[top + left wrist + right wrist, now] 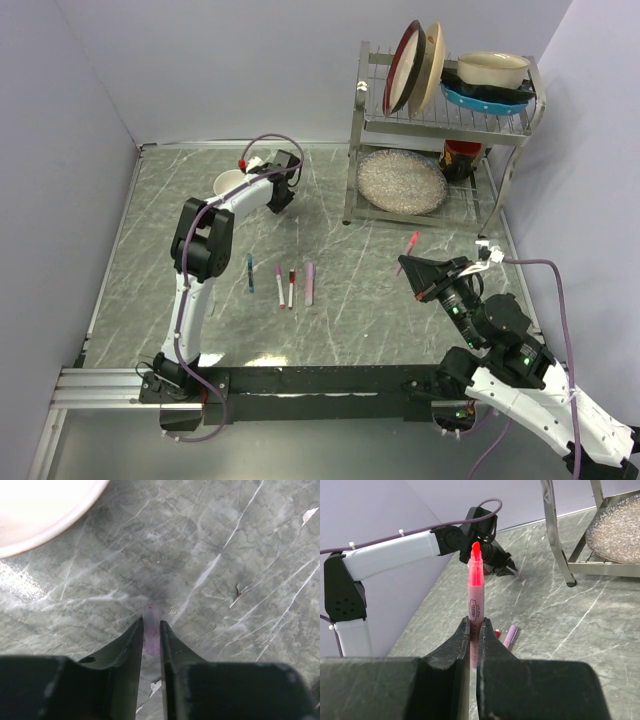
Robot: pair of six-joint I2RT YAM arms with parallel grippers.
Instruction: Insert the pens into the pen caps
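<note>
Marble table (400,300), rack (365,110) of plates (405,65), pens (291,288) loose

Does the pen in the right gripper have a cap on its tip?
No, the pen in the right gripper stands upright with its red tip bare.

5 pens (309,283); 1 lilac cap (151,625); 1 wht bowl (228,183); 1 dish rack (351,170); 2 robot arms (205,235).
</note>
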